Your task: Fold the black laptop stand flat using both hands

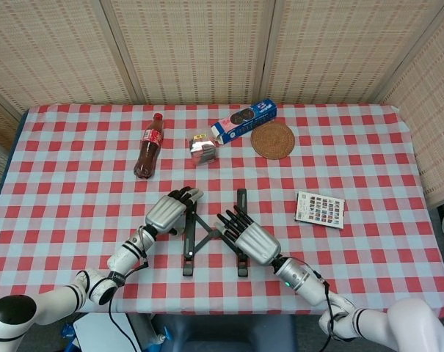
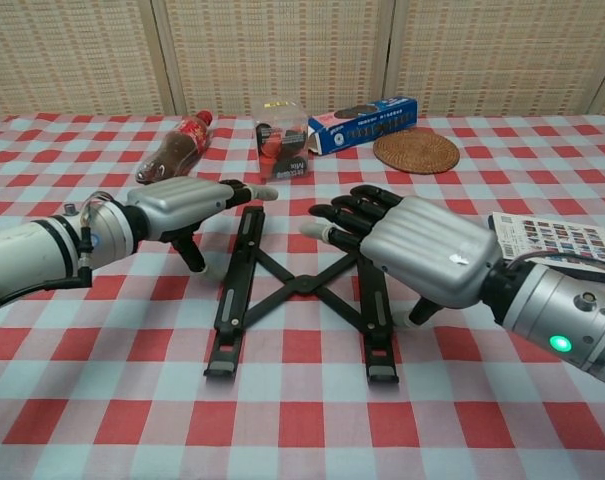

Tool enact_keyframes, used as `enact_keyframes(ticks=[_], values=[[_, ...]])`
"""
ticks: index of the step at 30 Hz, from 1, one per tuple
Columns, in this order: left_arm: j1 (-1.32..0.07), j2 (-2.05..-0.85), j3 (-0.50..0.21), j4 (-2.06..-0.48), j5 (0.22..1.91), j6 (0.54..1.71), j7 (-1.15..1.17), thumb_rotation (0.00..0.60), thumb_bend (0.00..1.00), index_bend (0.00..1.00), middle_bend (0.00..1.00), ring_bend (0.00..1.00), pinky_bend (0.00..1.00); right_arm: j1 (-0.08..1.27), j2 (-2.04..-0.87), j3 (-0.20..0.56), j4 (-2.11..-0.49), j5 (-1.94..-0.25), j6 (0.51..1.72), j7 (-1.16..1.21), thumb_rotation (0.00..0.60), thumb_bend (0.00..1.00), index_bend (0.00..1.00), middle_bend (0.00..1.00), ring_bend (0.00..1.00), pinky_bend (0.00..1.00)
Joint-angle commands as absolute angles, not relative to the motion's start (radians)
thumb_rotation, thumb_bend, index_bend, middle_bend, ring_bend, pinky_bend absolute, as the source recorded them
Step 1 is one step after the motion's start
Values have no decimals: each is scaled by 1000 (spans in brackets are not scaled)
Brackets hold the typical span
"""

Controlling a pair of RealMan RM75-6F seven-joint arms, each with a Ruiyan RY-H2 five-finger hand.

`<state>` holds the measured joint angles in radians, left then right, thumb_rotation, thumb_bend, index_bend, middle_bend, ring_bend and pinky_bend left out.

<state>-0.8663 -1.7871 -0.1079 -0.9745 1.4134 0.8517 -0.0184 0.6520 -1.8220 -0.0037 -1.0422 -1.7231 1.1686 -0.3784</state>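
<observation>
Head view: looks steeply down from above the near edge of the table (image 1: 60, 147), facing the woven screens (image 1: 192, 48) behind it; far enough to take in the whole checked top.
Chest view: sits lower, but well above the table (image 2: 302, 430), facing the same screens (image 2: 272, 50) at a downward slant; close, so the near part fills the picture.
Shared: both show the left hand (image 1: 168, 211) (image 2: 182, 203), the right hand (image 1: 249, 238) (image 2: 422, 247), the laptop stand (image 1: 210, 233) (image 2: 294, 290), the cola bottle (image 1: 149, 146) (image 2: 170, 148), and the round mat (image 1: 273, 139) (image 2: 416, 152).
</observation>
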Motion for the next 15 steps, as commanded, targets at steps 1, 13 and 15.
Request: enact_keyframes(ticks=[1, 13, 15], values=[[-866, -1784, -109, -980, 1412, 852, -22, 600, 196, 0, 0, 0, 176, 653, -1835, -4, -1028, -1727, 1179, -370, 600, 0, 0, 0, 0, 0], [-862, -1769, -108, -1013, 1408, 849, -38, 600, 196, 0, 0, 0, 176, 659, -1875, 3, -984, -1734, 1211, -348, 600, 0, 0, 0, 0, 0], [-862, -1765, -109, -1022, 1407, 847, -40, 600, 196, 0, 0, 0, 176, 660, -1883, 6, -976, -1735, 1219, -345, 600, 0, 0, 0, 0, 0]])
